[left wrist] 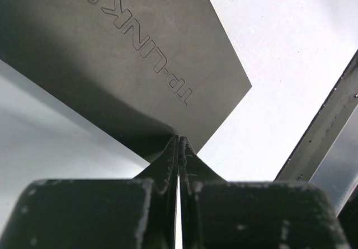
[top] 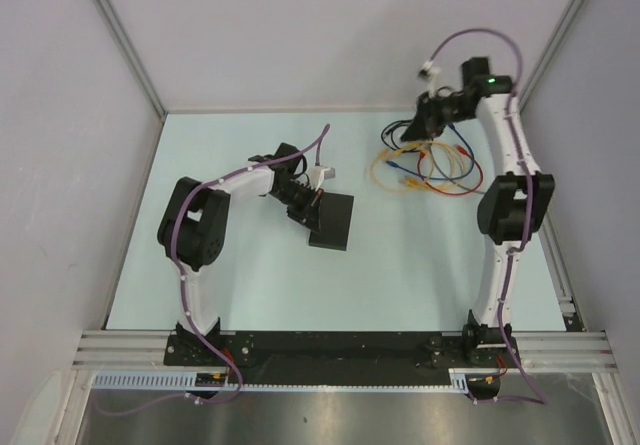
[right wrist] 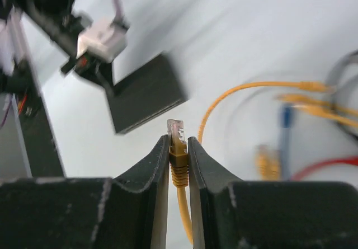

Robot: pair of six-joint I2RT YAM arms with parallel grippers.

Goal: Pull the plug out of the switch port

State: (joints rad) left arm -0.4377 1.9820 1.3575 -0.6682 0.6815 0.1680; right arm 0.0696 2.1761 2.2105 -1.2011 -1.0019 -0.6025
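Note:
The switch (top: 333, 222) is a flat matte-black box lying on the table left of centre. In the left wrist view it fills the top, with a TP-LINK logo on its top face (left wrist: 140, 53). My left gripper (top: 310, 205) is shut and empty, with its tips (left wrist: 179, 141) resting on the switch's top near one edge. My right gripper (top: 418, 127) is at the back right, shut on a yellow cable's clear plug (right wrist: 177, 132). The plug is held in the air, well apart from the switch (right wrist: 146, 95). The switch's sockets cannot be made out.
A loose tangle of yellow, red and blue cables (top: 430, 165) lies on the table under my right gripper; it also shows in the right wrist view (right wrist: 291, 100). White walls close the table at the back and sides. A metal rail (left wrist: 330, 120) runs at the right.

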